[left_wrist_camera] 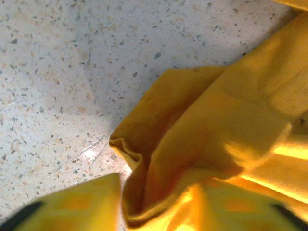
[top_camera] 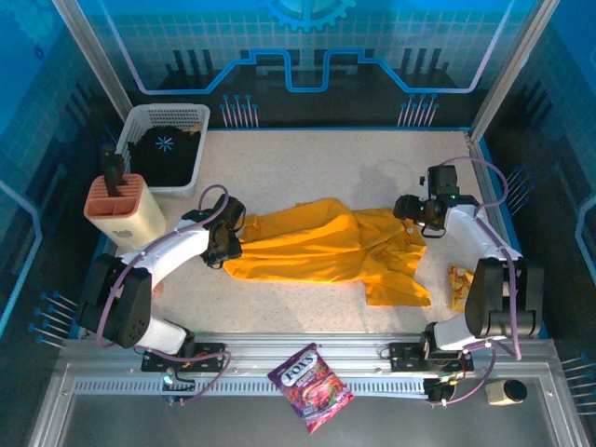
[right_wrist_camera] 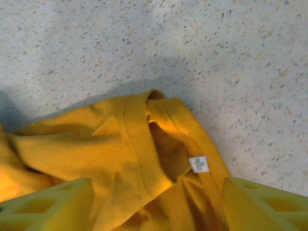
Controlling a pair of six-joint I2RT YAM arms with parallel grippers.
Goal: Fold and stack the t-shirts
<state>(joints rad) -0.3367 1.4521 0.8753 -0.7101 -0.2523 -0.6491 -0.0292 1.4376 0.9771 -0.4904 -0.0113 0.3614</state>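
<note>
Up and left of the t-shirt (top_camera: 326, 247): a white basket (top_camera: 168, 140) and an orange-topped holder (top_camera: 119, 209). At the t-shirt's left end: left end effector (top_camera: 223, 244) (left_wrist_camera: 159, 192), fingers apart, with a bunched fold of golden-yellow cloth lying loose between them. Spread sideways and rumpled across the middle of the speckled tabletop (top_camera: 298, 158). At the t-shirt's right end, over the collar (right_wrist_camera: 139, 139) and its white label (right_wrist_camera: 198, 163): right end effector (top_camera: 410, 209) (right_wrist_camera: 156, 192), fingers spread wide, gripping nothing. Just right of the t-shirt: a small snack packet (top_camera: 458, 284).
</note>
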